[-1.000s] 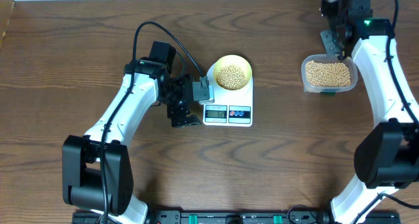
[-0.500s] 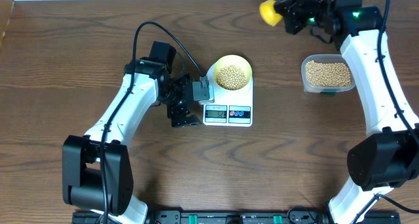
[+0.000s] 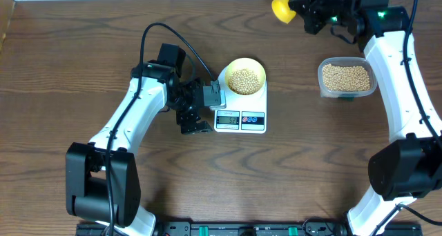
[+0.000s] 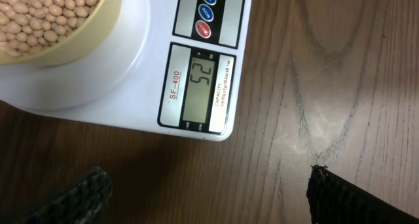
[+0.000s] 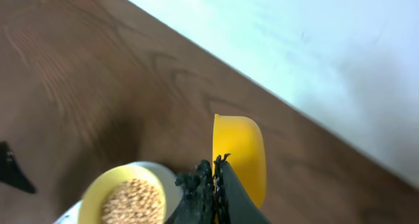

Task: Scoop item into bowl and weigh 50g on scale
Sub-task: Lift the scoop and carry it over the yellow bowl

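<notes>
52 on scale (image 4: 147, 50) display (image 4: 200, 86), bowl (image 4: 98, 35) of soybeans (image 4: 46, 14) atop; right gripper (image 5: 213, 178) clenched on yellow measuring scoop (image 5: 243, 155); left gripper (image 4: 206, 188) spread wide, empty, beside scale.

The scale (image 4: 141, 60) carries the only legible writing, seen from the left wrist. Its grey display (image 4: 198, 88) reads "52". Beside it, on the white face, stands "SF-400". On the display's other side a fine line begins "CAPACITY:"; the rest is too small to read. The marks on the buttons (image 4: 204, 13) are illegible.
</notes>
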{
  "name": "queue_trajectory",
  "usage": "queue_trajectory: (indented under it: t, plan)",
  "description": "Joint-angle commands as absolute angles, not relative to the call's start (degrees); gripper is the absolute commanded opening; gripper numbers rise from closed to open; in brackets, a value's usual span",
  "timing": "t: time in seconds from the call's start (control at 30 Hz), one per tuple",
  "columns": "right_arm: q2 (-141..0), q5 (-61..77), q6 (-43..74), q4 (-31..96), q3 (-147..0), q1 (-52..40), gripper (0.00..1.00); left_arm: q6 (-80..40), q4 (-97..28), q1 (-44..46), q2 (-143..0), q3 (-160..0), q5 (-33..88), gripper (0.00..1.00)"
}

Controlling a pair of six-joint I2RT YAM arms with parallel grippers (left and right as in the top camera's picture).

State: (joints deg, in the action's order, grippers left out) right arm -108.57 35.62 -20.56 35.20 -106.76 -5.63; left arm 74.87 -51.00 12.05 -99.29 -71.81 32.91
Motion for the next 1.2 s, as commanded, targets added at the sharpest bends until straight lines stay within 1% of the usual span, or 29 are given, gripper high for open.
queue_trajectory:
  t: [0.0, 0.2, 0.47, 0.57, 0.6, 0.77, 0.87, 1.0, 1.17]
  plan:
    - [-107.6, 32.1, -28.1, 31.2, -106.9, -5.7, 0.01, 75.4, -51.3, 11.8, -99.7, -71.7, 33.8, 0.98]
    - [-107.6, 30.5, -27.9, 27.2, -106.9, -5.2, 0.01, 75.4, -51.3, 11.8, -99.7, -71.7, 33.8, 0.98]
    - [-107.6, 32.5, -27.3, 28.1, -106.9, -6.0, 0.01, 75.4, -51.3, 11.8, -99.7, -71.7, 33.8, 0.98]
    - [-107.6, 32.5, -22.5, 28.6, -106.9, -6.5, 0.01, 75.4, -51.3, 11.8, -99.7, -71.7, 33.8, 0.97]
    - [-107.6, 34.1, -17.6, 29.6, -106.9, -7.0, 0.01, 75.4, -51.3, 11.8, -99.7, -71.7, 33.8, 0.98]
    - [-107.6, 39.8, -12.3, 37.1, -106.9, -7.7, 0.01, 75.4, -51.3, 11.8, -99.7, -71.7, 33.8, 0.98]
    - [-107.6, 39.8, -14.3, 40.9, -106.8, -8.7, 0.01, 75.4, -51.3, 11.8, -99.7, -71.7, 33.8, 0.98]
    - [-107.6, 39.8, -15.3, 42.9, -106.8, -10.4, 0.01, 75.4, -51.3, 11.8, -99.7, -71.7, 33.8, 0.98]
    - [-107.9, 38.4, -27.8, 48.8, -106.8, -13.6, 0.01, 75.4, -51.3, 11.8, -99.7, -71.7, 33.8, 0.98]
